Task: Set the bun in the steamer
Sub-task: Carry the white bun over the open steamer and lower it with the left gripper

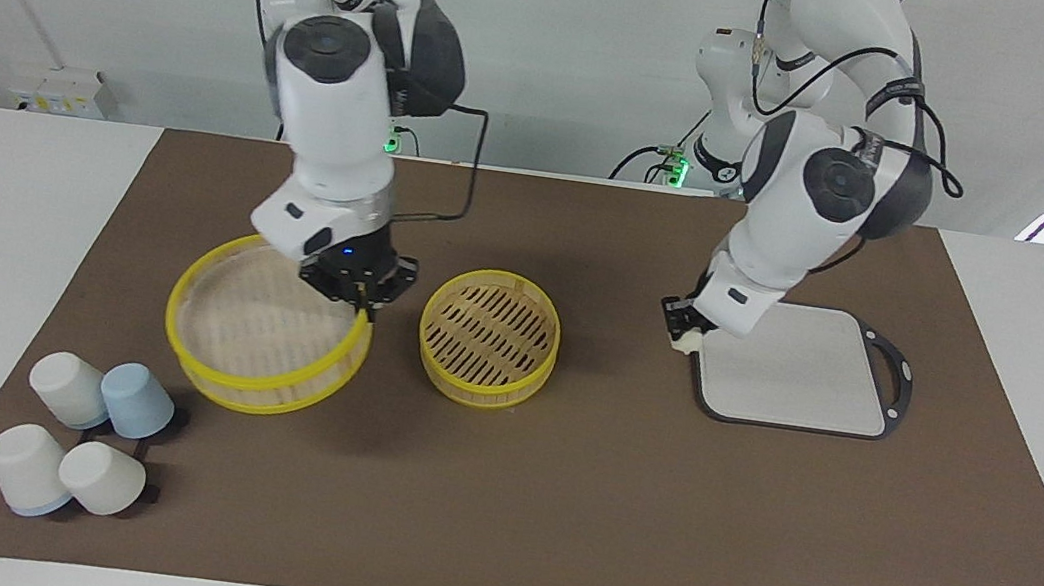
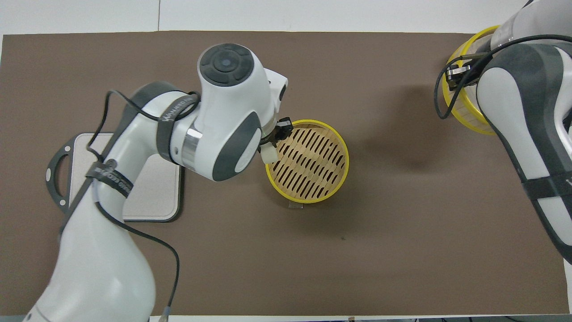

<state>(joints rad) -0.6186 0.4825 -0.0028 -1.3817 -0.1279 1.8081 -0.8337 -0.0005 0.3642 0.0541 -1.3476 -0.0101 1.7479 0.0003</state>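
Note:
The bun (image 1: 685, 344) is a small cream-white lump in my left gripper (image 1: 684, 335), which is shut on it in the air near the steamer's rim. In the overhead view the bun (image 2: 269, 154) and left gripper (image 2: 273, 142) show over the steamer's rim. The steamer (image 1: 489, 337) (image 2: 308, 162) is an open yellow-rimmed bamboo basket with a bare slatted floor at mid table. My right gripper (image 1: 365, 303) (image 2: 460, 74) is shut on the rim of the steamer's yellow-rimmed woven lid (image 1: 263, 345) (image 2: 462, 105), held tilted beside the steamer toward the right arm's end.
A grey flat board with a handle (image 1: 794, 369) (image 2: 147, 197) lies toward the left arm's end, under the left arm. Several white and blue cups (image 1: 85, 432) stand upside down at the mat's corner, farther from the robots than the held lid.

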